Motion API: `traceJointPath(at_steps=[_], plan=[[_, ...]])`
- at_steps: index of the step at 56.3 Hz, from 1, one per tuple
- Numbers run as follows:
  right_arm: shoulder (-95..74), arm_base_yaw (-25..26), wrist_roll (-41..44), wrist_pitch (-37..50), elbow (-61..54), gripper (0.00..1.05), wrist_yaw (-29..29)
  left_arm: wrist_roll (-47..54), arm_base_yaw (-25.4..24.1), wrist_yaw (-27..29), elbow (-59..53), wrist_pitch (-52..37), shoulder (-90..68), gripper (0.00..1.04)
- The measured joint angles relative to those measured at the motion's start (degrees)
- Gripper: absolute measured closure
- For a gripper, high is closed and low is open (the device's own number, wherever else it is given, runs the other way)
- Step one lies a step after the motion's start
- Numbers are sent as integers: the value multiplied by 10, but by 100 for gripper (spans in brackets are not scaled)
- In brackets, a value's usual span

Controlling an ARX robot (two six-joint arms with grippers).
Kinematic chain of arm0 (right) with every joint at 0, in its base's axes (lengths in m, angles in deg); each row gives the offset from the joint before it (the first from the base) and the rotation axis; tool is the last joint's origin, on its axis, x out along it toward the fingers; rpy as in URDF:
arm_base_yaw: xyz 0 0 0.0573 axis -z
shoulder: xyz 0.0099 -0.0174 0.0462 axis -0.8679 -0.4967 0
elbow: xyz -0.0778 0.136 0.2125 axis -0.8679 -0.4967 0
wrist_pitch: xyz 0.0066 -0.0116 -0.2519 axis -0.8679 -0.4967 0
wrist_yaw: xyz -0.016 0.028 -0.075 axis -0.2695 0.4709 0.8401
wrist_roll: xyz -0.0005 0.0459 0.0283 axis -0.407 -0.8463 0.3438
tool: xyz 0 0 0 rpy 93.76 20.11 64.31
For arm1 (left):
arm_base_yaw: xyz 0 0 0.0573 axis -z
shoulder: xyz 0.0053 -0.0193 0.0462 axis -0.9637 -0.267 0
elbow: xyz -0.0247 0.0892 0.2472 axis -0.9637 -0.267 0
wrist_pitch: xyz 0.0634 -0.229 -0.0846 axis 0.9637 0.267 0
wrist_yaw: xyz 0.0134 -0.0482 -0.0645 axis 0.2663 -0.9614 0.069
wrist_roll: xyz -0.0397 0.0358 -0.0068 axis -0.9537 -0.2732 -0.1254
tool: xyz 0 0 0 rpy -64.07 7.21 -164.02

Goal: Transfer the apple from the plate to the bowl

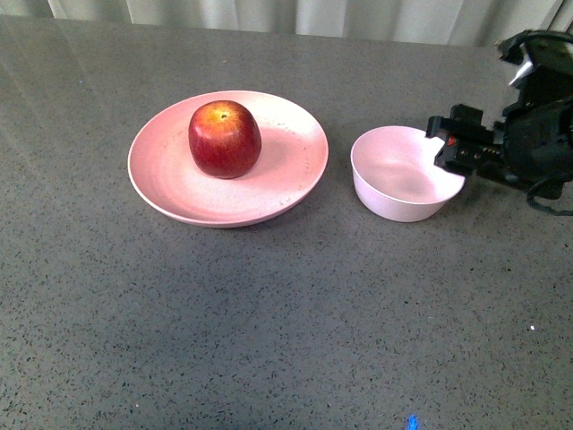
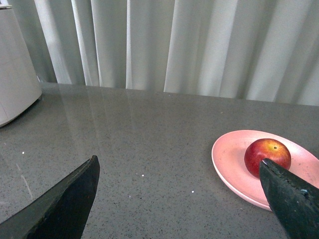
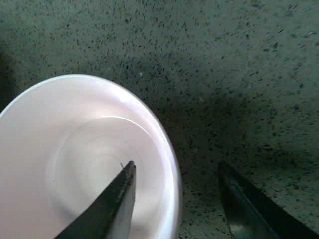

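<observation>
The dark-red apple [image 1: 224,139] sits on the wide pale-pink plate [image 1: 161,184] at the left centre of the table. The small deep bowl [image 1: 394,193] stands empty to the plate's right. My right gripper [image 1: 441,143] is open at the bowl's right rim. In the right wrist view the gripper [image 3: 177,164] straddles that rim, one finger over the bowl [image 3: 60,149] and the other over the table. My left gripper [image 2: 179,162] is open and empty, low over the table, left of the plate [image 2: 229,164]. One fingertip overlaps the apple [image 2: 266,152] in that view. The left arm is outside the front view.
The grey speckled table [image 1: 269,340] stretches to pale curtains [image 2: 199,45] at the back. A white appliance [image 2: 15,64] stands at the table's far left edge in the left wrist view.
</observation>
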Motion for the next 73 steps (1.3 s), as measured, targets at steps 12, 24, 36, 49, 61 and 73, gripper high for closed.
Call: traceJointPath(at_steps=[12, 24, 36, 49, 61, 73], plan=[[158, 65, 39, 54, -84, 12, -56, 0, 0, 0, 0, 0, 0, 9], [233, 100, 122, 319, -206, 28, 7, 0, 0, 0, 0, 0, 0, 9], [299, 98, 163, 431, -317, 61, 8, 0, 0, 0, 0, 0, 0, 9], [393, 98, 173, 431, -412, 103, 10, 0, 0, 0, 0, 0, 0, 9], [465, 98, 174, 410, -469, 103, 9, 0, 0, 0, 0, 0, 0, 9], [568, 98, 174, 337, -498, 103, 9, 0, 0, 0, 0, 0, 0, 9]])
